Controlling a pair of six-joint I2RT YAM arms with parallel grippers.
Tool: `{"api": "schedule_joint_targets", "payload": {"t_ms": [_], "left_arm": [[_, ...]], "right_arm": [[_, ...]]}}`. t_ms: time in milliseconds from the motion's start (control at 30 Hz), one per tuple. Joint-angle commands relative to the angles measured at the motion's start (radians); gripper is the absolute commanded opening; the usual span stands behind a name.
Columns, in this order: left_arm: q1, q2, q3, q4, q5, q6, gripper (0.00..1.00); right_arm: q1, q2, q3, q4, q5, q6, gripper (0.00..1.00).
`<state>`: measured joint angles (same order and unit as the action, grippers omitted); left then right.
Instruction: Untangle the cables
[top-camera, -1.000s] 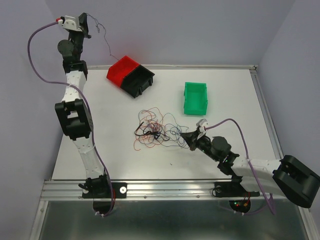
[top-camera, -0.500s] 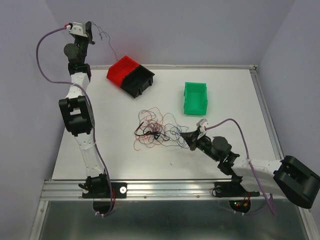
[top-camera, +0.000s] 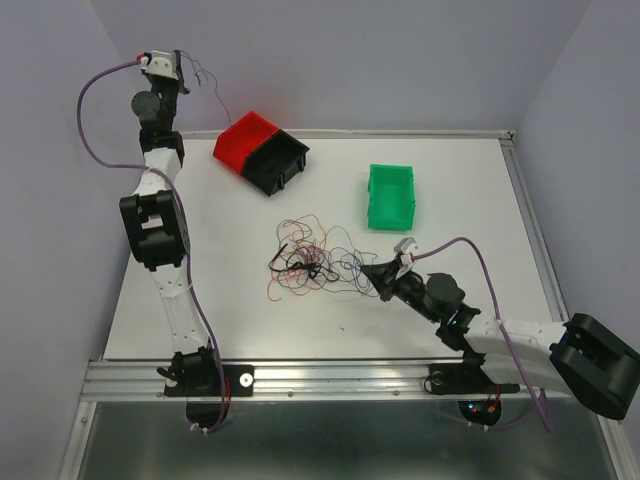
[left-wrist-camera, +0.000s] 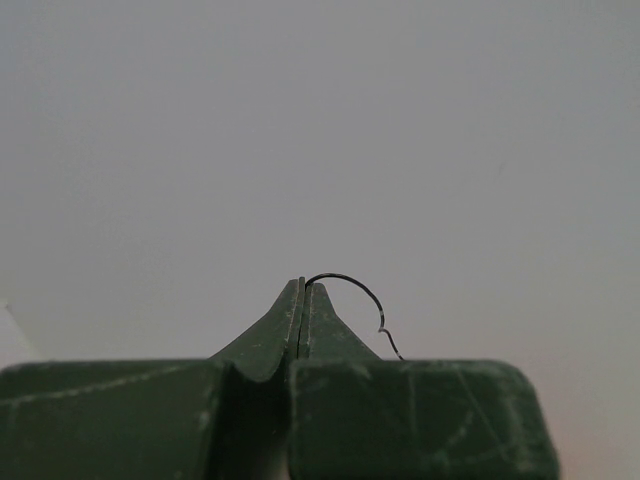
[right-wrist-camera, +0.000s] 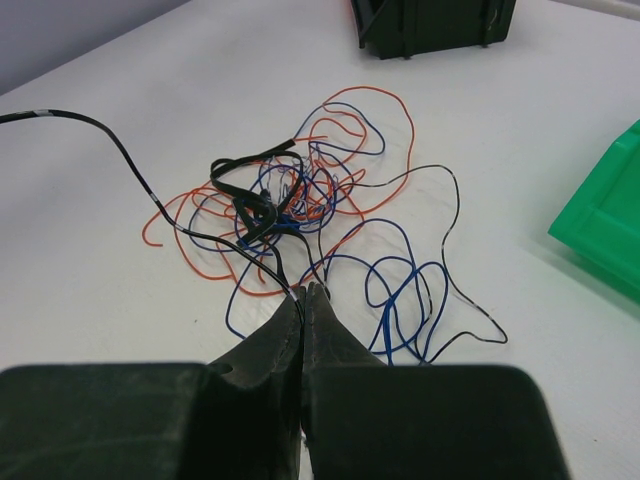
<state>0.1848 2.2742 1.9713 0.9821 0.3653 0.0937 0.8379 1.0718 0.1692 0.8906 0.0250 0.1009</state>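
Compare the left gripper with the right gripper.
The left gripper is raised high in the air; the right gripper sits low over the white table. The left gripper pinches a single thin black cable; the right gripper's tips meet the edge of the red, blue and black cable tangle. Both are shut.

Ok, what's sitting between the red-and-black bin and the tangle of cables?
Nothing. Only bare white table separates the red-and-black bin from the cables. This shows in both the top view and the right wrist view.
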Motion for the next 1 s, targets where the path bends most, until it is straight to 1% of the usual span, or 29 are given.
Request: {"api": "schedule_joint_targets", "payload": {"t_ms": [0,167,300,400,467,500,567,700,867,967], "left_arm": [[0.001,-0.056,0.063,0.027,-0.008,0.005,0.00],[0.001,-0.094,0.064,0.017,0.021,-0.028,0.00],[0.001,-0.091,0.102,0.000,-0.032,0.004,0.00],[0.007,-0.084,0.132,-0.020,-0.040,0.008,0.00],[0.019,-0.088,0.136,-0.025,-0.022,-0.035,0.00],[0.024,-0.093,0.136,-0.031,0.012,-0.072,0.00],[0.030,-0.116,0.123,-0.031,0.056,-0.089,0.00],[0.028,-0.147,0.097,-0.005,0.044,-0.089,0.00],[0.031,-0.116,0.145,-0.020,-0.002,-0.062,0.00],[0.033,-0.094,0.161,-0.020,0.009,-0.057,0.00]], "right_arm": [[0.001,0.000,0.023,0.051,-0.008,-0.012,0.01],[0.000,0.001,0.023,0.050,-0.016,-0.007,0.01],[0.000,-0.006,0.021,0.050,-0.019,-0.007,0.01],[-0.002,-0.007,0.019,0.050,-0.017,-0.007,0.01],[0.000,-0.006,0.021,0.051,-0.016,-0.009,0.01],[0.000,-0.006,0.021,0.050,-0.016,-0.010,0.00],[0.000,-0.006,0.021,0.050,-0.014,-0.012,0.01],[-0.002,0.008,0.026,0.050,-0.017,-0.012,0.00],[0.000,0.023,0.036,0.050,-0.019,-0.009,0.01],[0.000,0.027,0.036,0.050,-0.019,-0.009,0.00]]}}
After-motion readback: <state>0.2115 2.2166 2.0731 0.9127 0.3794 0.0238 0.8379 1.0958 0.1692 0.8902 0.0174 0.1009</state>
